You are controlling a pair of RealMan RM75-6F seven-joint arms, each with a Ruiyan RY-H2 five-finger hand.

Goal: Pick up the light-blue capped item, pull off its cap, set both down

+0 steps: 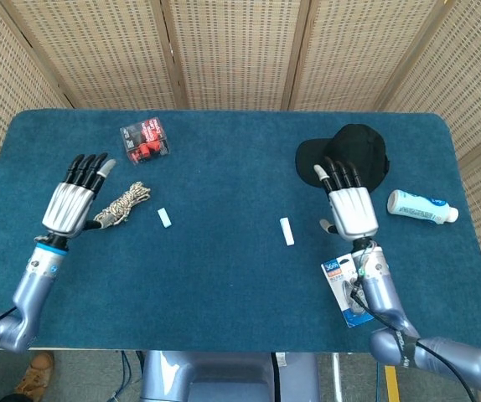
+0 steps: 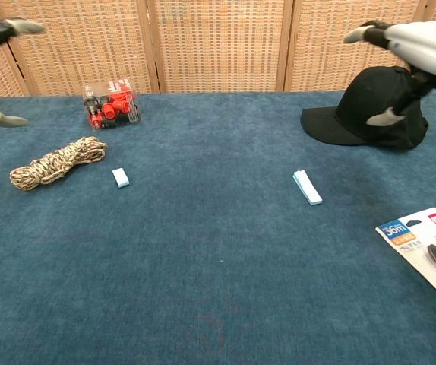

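Observation:
The small light-blue cap (image 1: pixel 165 218) (image 2: pixel 120 177) lies on the blue cloth just right of the rope coil. The longer light-blue body of the item (image 1: pixel 287 231) (image 2: pixel 307 187) lies near the table's middle, left of my right hand. My left hand (image 1: pixel 76 196) hovers flat over the table's left side with its fingers spread and nothing in it. My right hand (image 1: pixel 348 201) (image 2: pixel 408 46) is also spread and holds nothing, in front of the black cap. In the chest view only fingertips (image 2: pixel 9 27) of the left hand show at the left edge.
A coil of rope (image 1: pixel 121 205) (image 2: pixel 55 163) lies by my left hand. A clear box of red parts (image 1: pixel 146 140) (image 2: pixel 110 105) sits at the back left. A black baseball cap (image 1: pixel 349 157) (image 2: pixel 370 106), a white tube (image 1: pixel 421 205) and a carded package (image 1: pixel 349 283) (image 2: pixel 427 243) are on the right.

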